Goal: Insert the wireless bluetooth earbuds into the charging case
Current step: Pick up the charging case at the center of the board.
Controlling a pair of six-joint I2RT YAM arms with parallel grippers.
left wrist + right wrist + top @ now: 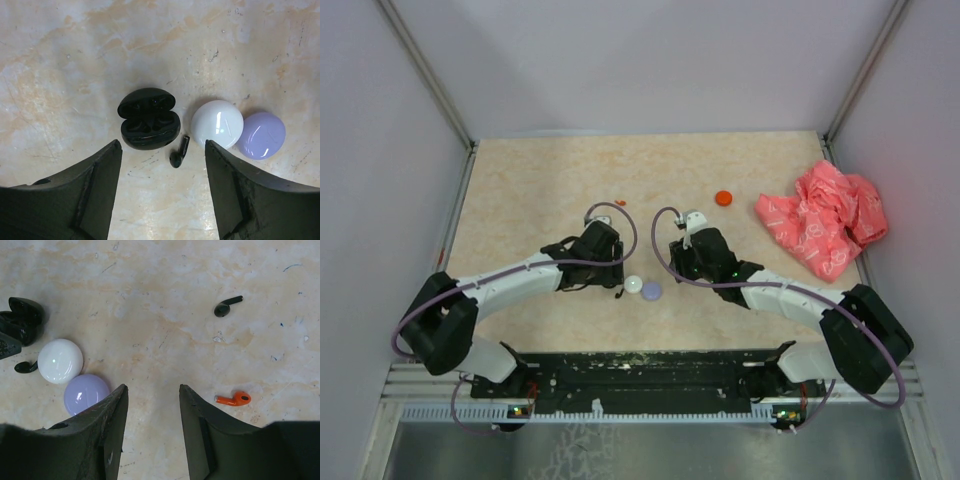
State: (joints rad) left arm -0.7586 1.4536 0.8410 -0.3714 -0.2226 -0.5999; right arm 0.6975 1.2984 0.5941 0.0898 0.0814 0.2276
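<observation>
Left fingers [95, 190] wide apart and holding nothing, hanging over the black earbud [179, 152]. It lies on the table [75, 60] just beside the front lip of the open black charging case [149, 120], bud end nearest the fingers, stem pointing into the gap between case and white disc [217, 123]. Right fingers [107, 435] part open, also empty; second black earbud [227, 306] and orange earbud [233, 399] lie loose ahead of them, well apart. For the pick I'd close across the stem and come down plumb. With the case on one side and the white disc on the other there's little slot for either pad, and a nudge would likely skate the case or roll the bud. Lilac disc [260, 135] looks to touch the white one, so that side won't give. Can't tell if either well is filled. Table edges and pink bag [825, 220] are well clear; the squeeze is the two wrists facing each other mid-table.
</observation>
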